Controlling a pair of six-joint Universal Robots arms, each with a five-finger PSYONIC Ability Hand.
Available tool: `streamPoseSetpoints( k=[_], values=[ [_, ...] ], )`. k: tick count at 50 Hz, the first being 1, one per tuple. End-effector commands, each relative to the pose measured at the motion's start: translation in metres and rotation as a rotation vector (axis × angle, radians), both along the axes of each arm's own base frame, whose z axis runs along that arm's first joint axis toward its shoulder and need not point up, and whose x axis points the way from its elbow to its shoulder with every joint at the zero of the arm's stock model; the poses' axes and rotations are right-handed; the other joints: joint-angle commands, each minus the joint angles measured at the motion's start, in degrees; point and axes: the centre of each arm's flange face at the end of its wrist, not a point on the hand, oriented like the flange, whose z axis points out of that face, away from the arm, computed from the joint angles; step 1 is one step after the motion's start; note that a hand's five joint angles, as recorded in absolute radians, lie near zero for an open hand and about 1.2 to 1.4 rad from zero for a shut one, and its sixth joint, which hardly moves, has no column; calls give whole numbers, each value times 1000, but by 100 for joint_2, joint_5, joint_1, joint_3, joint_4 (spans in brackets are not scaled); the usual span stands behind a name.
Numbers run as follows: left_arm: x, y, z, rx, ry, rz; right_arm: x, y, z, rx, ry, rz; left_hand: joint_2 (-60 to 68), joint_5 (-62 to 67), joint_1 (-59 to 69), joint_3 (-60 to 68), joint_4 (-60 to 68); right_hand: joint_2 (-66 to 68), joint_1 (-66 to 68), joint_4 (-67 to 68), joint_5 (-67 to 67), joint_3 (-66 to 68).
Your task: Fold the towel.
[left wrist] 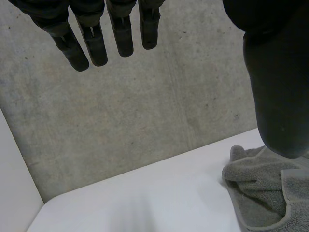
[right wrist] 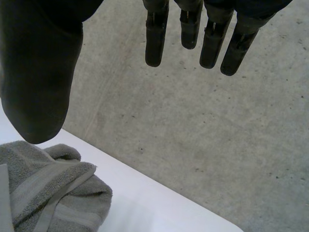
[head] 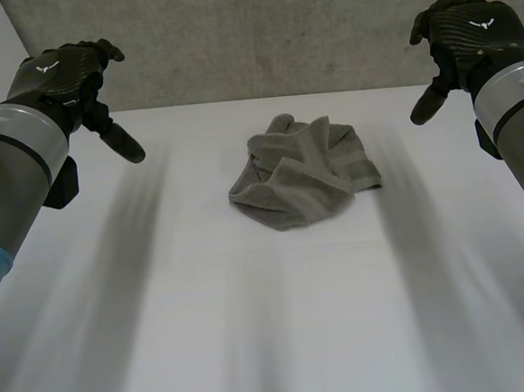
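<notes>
Left robot hand (head: 64,77) and right robot hand (head: 469,36) hang raised at either side of the white surface (head: 255,333), each with fingers (left wrist: 123,34) straight and slightly spread, grasping nothing, well apart from the towel (head: 302,171). The grey towel lies crumpled in a heap at mid-surface, between the two. The wrist views bring out its flat hemmed band and the concrete wall (head: 258,33) behind the far edge.
</notes>
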Motion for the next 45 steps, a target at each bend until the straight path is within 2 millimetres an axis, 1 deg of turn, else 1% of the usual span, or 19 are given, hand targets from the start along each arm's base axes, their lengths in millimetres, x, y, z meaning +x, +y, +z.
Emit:
streamPoseSetpoints(
  k=[1, 10, 12, 15, 17, 18, 20, 22, 23, 25, 26, 28, 31, 33, 37, 39, 41, 42, 45],
  values=[
    [0, 0, 0, -6, 3, 0, 5, 3, -4, 9, 14, 23, -408, -1239, -478, -369, -434, -375, -321, -424, -327, -328],
    [-3, -2, -4, -5, 2, -22, 13, 1, -16, 21, 92, 92, -341, -1171, -411, -301, -367, -375, -321, -424, -327, -328],
    [-4, -3, -6, -2, 1, -22, 20, 0, -23, 27, 116, 132, -307, -1138, -377, -268, -333, -375, -321, -424, -327, -328],
    [-5, -7, -14, 18, -8, -22, 44, 1, -32, 19, 148, 248, -257, -1087, -327, -217, -283, -375, -321, -424, -327, -328],
    [-10, -15, -34, 70, -30, -29, 73, -1, -49, 36, 164, 346, -257, -1087, -327, -217, -283, -375, -321, -424, -327, -328],
    [-10, -15, -34, 70, -30, -30, 73, -1, -50, 36, 164, 346, -257, -1087, -327, -217, -283, -375, -321, -424, -327, -328],
    [-13, -19, -45, 94, -41, -40, 97, -7, -70, 70, 181, 399, -274, -1104, -344, -234, -300, -375, -321, -424, -327, -328],
    [-20, -27, -65, 120, -55, -77, 109, -10, -81, 88, 188, 419, -274, -1104, -344, -234, -300, -375, -321, -424, -327, -328],
    [-20, -27, -65, 120, -55, -78, 109, -10, -81, 88, 188, 419, -274, -1104, -344, -234, -300, -375, -321, -424, -327, -328],
    [-27, -35, -85, 127, -74, -112, 130, -17, -111, 132, 207, 459, -290, -1121, -360, -251, -316, -375, -321, -424, -327, -328],
    [-27, -35, -85, 127, -74, -112, 131, -17, -111, 133, 207, 459, -290, -1121, -360, -251, -316, -375, -321, -424, -327, -328],
    [-31, -39, -106, 139, -112, -139, 149, -21, -142, 169, 223, 487, -307, -1138, -377, -268, -333, -375, -321, -424, -327, -328],
    [-32, -40, -115, 137, -136, -149, 156, -23, -156, 180, 229, 499, -358, -1188, -428, -318, -384, -375, -321, -424, -327, -328],
    [-35, -42, -129, 117, -185, -172, 168, -25, -181, 191, 238, 515, -374, -1205, -444, -335, -401, -375, -321, -424, -327, -328],
    [-36, -43, -139, 91, -222, -181, 176, -25, -196, 196, 242, 521, -391, -1222, -461, -352, -417, -375, -321, -424, -327, -328],
    [-37, -44, -141, 74, -233, -182, 179, -25, -197, 192, 242, 524, -391, -1222, -461, -352, -417, 273, 327, 223, 320, 320],
    [-37, -44, -143, 55, -240, -182, 180, -26, -194, 187, 240, 524, -391, -1222, -461, -352, -417, 1996, 2050, 1947, 2044, 2043],
    [-37, -44, -143, 55, -240, -182, 180, -26, -194, 187, 240, 524, -391, -1222, -461, -352, -417, 2005, 2059, 1956, 2053, 2053],
    [-36, -45, -140, 39, -235, -179, 180, -24, -181, 168, 232, 526, -391, -1222, -461, -352, -417, 6331, 6385, 6281, 6378, 6378]
  ],
)
